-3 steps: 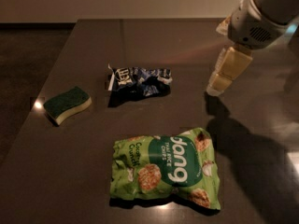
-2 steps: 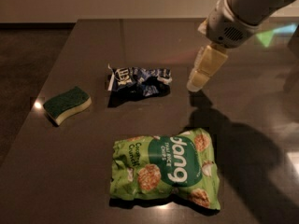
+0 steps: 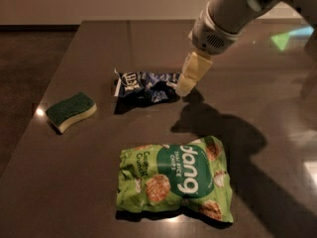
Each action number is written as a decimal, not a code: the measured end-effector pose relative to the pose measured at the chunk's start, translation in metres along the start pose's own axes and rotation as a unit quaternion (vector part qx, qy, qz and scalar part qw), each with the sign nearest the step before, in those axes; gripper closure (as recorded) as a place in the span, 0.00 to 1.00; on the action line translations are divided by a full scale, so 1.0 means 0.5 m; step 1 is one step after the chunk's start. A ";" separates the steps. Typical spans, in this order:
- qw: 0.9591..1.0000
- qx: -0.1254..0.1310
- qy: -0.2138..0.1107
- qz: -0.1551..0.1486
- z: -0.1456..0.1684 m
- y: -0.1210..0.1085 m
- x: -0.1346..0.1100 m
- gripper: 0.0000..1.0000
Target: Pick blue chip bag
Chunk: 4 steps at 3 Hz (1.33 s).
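The arm (image 3: pixel 233 14) comes in from the top right and is cut off by the frame's upper edge, so only its pale wrist housing and the gripper (image 3: pixel 184 87) show. The gripper is a cream block slanting down and to the left, and it reads as a single mass. Whether it is released or clenched cannot be told. Its tip lies over the right end of the blue bag (image 3: pixel 146 85) and hides a little of that end. Whether it touches the foil or hangs just above it cannot be told either. It is not seen to hold anything.

The green bag (image 3: pixel 173 182) lies flat at the near middle of the table (image 3: pixel 277 108) and serves as the landmark. The blue bag sits beyond the green bag, a little to its left and apart from it. It is crumpled and lies flat, its long axis running left to right across the view. One end points left and the other points right, under the gripper. White lettering shows on its left part but cannot be read, and a dark shadow blurs its near edge.

The gripper is beyond the green bag, roughly above that bag's middle in the view. A sponge (image 3: pixel 72 111) lies left of the green bag and somewhat farther back. The arm's shadow falls on the table between the gripper and the green bag's right side.
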<state>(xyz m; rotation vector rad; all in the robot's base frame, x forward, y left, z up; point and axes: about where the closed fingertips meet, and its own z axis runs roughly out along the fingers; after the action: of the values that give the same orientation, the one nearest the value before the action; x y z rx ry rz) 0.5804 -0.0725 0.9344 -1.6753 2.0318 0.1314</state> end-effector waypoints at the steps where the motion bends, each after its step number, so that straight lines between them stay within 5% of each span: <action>1: 1.000 -0.011 0.002 0.000 0.051 -0.008 -0.018 0.00; 4: 0.997 -0.065 0.019 -0.030 0.194 0.015 -0.083 0.00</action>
<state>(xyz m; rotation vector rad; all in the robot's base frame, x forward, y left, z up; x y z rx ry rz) 0.6086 0.0031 0.8660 -1.8282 2.0378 0.2161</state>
